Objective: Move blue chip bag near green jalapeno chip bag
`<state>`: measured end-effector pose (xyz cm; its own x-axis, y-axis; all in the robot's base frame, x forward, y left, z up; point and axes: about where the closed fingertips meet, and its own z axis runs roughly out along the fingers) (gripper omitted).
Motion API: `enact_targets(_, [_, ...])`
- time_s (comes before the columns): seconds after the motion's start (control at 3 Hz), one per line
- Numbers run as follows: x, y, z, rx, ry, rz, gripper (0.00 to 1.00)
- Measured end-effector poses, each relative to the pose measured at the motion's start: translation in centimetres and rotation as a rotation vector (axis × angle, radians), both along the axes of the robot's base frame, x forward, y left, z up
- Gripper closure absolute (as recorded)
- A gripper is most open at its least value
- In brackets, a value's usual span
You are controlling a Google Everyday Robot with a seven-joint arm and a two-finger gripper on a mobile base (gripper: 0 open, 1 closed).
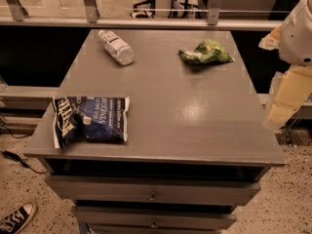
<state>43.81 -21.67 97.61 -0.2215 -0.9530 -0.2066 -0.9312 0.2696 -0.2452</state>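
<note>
Nearest, on the floor below the front left corner, a shoe (18,218) pokes into view. Above it are the drawers (152,193) under the table (195,116).

The blue chip bag (90,120) lies flat at the front left corner of the table, with its left end crumpled up and its lower edge just short of the front edge. Nothing touches it.

The claw (279,109) hangs off the right edge of the table, about halfway back, well apart from both bags. It is spread wide open (it shows only as a pale yellowish shape here).

Farther back, a water bottle (116,47) lies on its side near the far left corner. The green chip bag (205,52) sits crumpled near the far right corner, close to the right edge. A railing (146,21) runs behind the far edge.

The task looks unstarted, and the risks follow from that layout. The blue bag is so close to the front edge that a downward press landing off-centre could nudge it over. Its slick, puffy skin may also slide out of a shallow pinch partway across. At the far end, setting it down too hard or too far right could shove the light green bag off the right edge. A wide swing leftward might set the bottle rolling.
</note>
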Motion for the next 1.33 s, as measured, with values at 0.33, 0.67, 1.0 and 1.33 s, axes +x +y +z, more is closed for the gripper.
enact_targets(0.33, [0.0,0.1,0.0,0.001,-0.003,0.0,0.0])
enact_targets(0.67, [1.6,1.8,-1.3,0.057,0.016,-0.002,0.0])
enact_targets(1.0, [3.3,4.4,-3.1,0.134,0.034,0.006,0.0])
enact_targets(1.33, [4.5,8.3,-3.9,0.24,0.026,0.038,0.0])
